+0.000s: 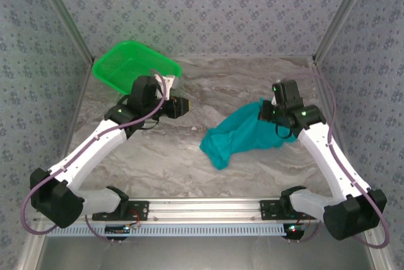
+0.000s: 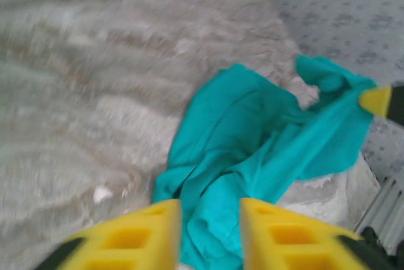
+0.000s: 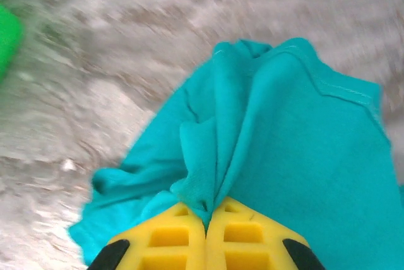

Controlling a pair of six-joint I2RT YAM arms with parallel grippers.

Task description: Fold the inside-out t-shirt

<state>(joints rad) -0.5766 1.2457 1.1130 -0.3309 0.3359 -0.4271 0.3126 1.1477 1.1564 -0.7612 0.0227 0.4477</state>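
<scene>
Top external view, left to right. The green mesh basket (image 1: pixel 129 65) sits far left, flat on the table at its back corner. The left gripper (image 1: pixel 182 106) hangs over the marbled table (image 1: pixel 158 163) just right of the basket, clear of the cloth.

The t-shirt (image 1: pixel 240 134) lies right of centre as a crumpled teal heap. Its near-left end rests on the table and its far-right end is drawn up to the right gripper (image 1: pixel 268 111). No print is visible on it, only plain teal.

Left wrist view: the left gripper (image 2: pixel 210 210) is released. Its yellow fingers (image 2: pixel 151 232) stand apart with nothing between them, and the t-shirt (image 2: pixel 252 137) lies beyond the gap. This view is partly blurred. At its right edge a yellow fingertip (image 2: pixel 379 99) of the right gripper meets the raised corner of the shirt, which the top view does not resolve.

Right wrist view: the right gripper (image 3: pixel 206 213) is clenched on a gathered fold of the t-shirt (image 3: pixel 284 156), with the finger pads meeting and cloth pinched in the seam between them. A stitched hem (image 3: pixel 344 90) shows along the far-right edge of the cloth. A sliver of the basket (image 3: pixel 6 40) shows at the left border.
</scene>
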